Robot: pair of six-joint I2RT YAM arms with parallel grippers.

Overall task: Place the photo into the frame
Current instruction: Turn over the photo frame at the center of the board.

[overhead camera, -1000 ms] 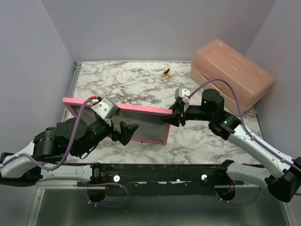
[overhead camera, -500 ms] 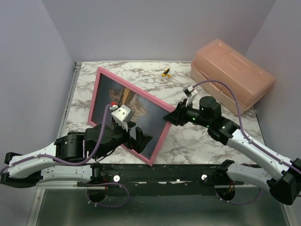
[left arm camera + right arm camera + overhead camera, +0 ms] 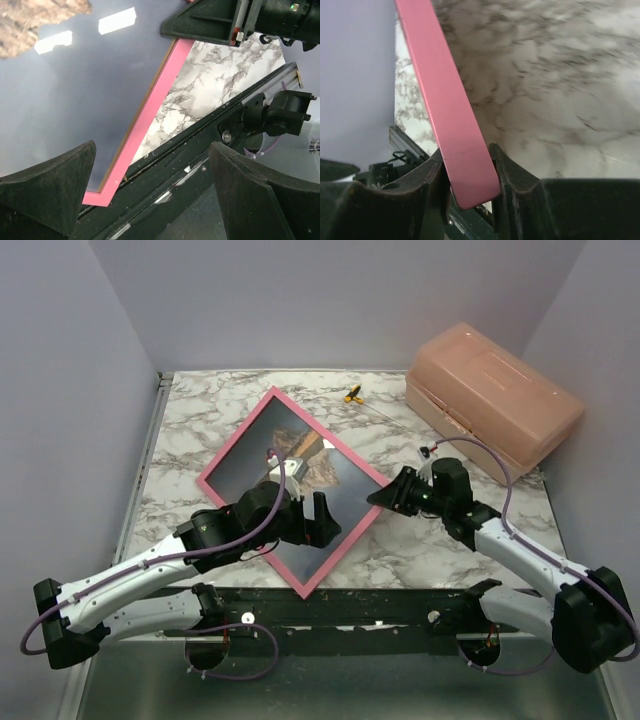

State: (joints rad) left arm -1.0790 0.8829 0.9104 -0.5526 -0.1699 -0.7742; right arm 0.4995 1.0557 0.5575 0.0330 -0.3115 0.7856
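Item one, the frame (image 3: 440, 90): pink face up, set diamond-wise on the marble counter (image 3: 190, 415), with the photo (image 3: 320, 455) showing in its opening, rock and blue sky; I cannot tell whether it lies fully flat. Item two, my right hand (image 3: 384, 497): fingers narrow, clamped on the frame's right corner, one on each side of the pink edge; my left hand (image 3: 312, 523): spread wide, hovering over the frame's near half, gripping nothing. Also listed: a salmon box (image 3: 495, 398) at the far right, and a small yellow-and-black object (image 3: 353, 395) beyond the frame.
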